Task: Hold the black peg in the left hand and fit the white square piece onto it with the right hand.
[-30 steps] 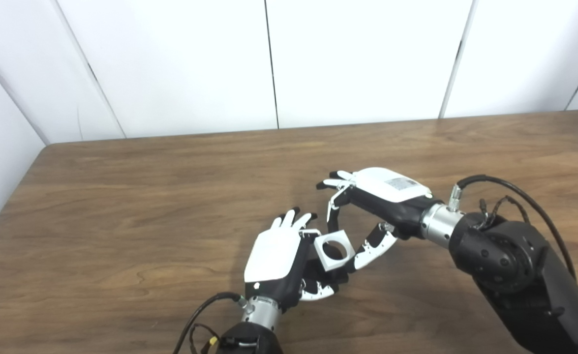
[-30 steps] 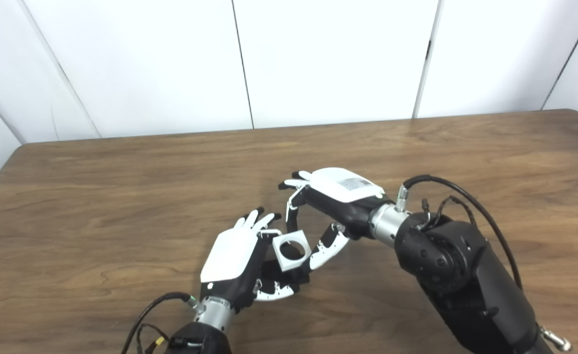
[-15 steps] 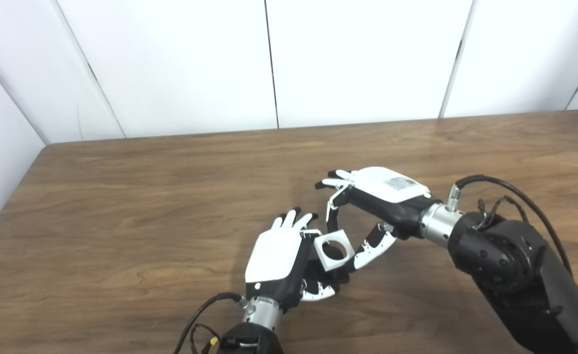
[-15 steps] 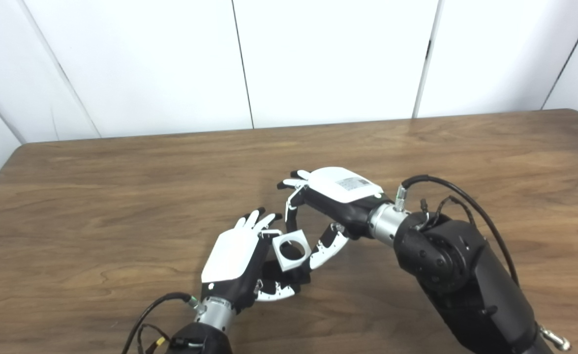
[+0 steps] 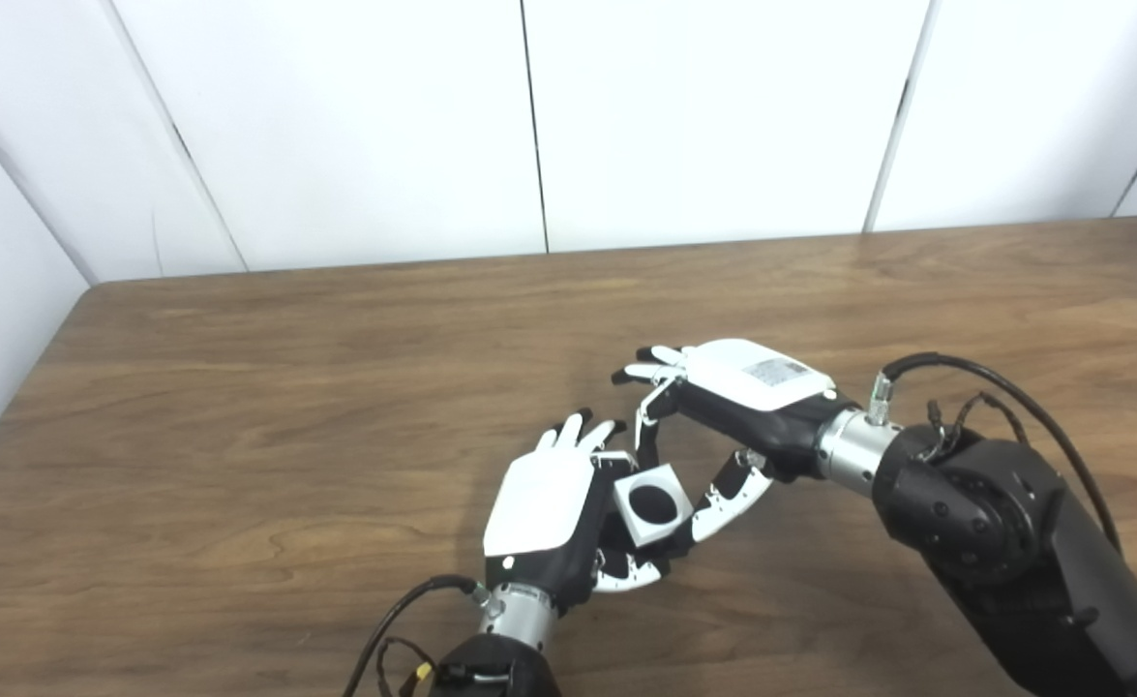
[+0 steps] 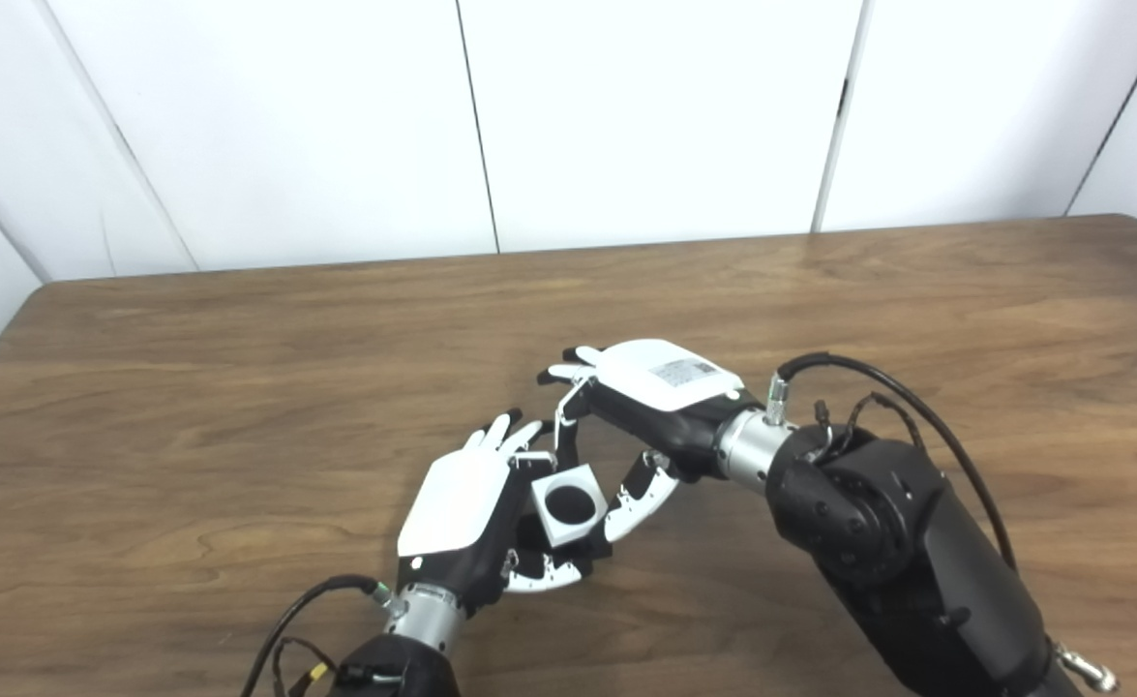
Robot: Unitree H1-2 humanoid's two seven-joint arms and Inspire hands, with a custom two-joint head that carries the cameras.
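Over the near middle of the wooden table (image 5: pixel 239 387), right hand (image 5: pixel 723 407) pinches the white square piece (image 5: pixel 652 505), its hole filled by the black peg (image 5: pixel 652 503) that left hand (image 5: pixel 549 513) grips.

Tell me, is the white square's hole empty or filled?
Filled: the white square piece shows solid black in its hole, likely the black peg.

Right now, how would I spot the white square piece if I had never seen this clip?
Start at the near middle of the wooden table, where the two robot hands meet. Between the left robot hand and the fingers of the right robot hand sits the white square piece. It is the only small blocky white thing there, and its round central hole shows black.
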